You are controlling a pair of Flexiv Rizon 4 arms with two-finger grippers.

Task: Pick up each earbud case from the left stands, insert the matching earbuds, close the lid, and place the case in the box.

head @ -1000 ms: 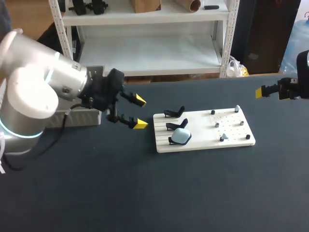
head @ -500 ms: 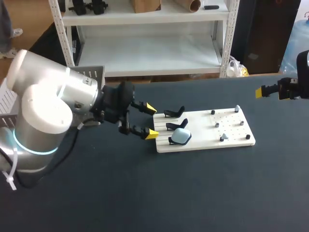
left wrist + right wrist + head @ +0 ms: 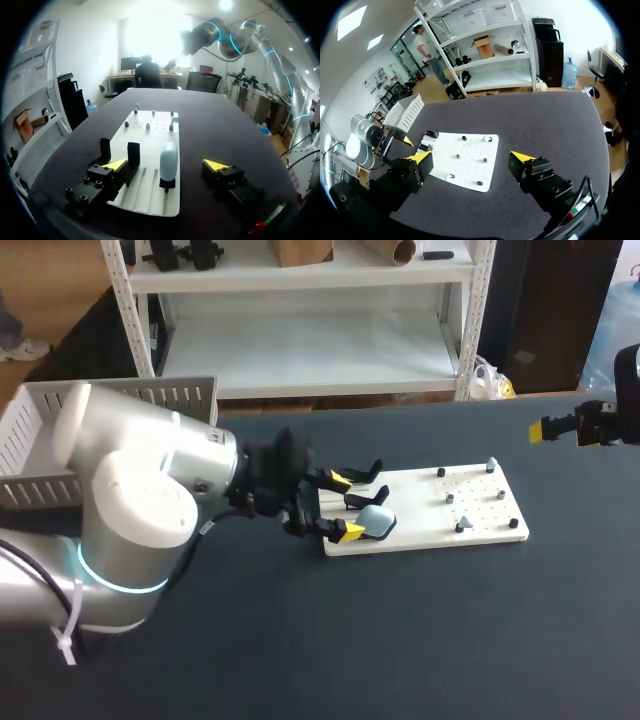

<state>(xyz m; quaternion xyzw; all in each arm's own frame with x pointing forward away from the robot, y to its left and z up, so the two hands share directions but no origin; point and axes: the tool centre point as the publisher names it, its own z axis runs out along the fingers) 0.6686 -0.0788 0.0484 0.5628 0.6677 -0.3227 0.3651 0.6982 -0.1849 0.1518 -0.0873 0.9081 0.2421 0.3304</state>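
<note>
Left gripper (image 3: 346,505): fingers are spread wide at the left end of the board, one on each side of the earbud case, and neither is seen touching it.
Earbud case (image 3: 376,522): pale blue with its lid down, it is seated on the nearest of three black stands and lies between the left gripper's fingers.
Empty stands (image 3: 364,487): two are seen just beyond the case, and the far finger is held over them.
Board (image 3: 420,505): white, laid flat on the dark table (image 3: 400,640).
Near earbud (image 3: 462,526): set on the right half of the board, among small pegs.
Far earbud (image 3: 491,464): set at the far right corner.
Box (image 3: 120,395): grey and slatted, placed at the far left behind the left arm.
Right gripper (image 3: 471,157): held unclenched and empty over the table's far right, well apart from the board.
</note>
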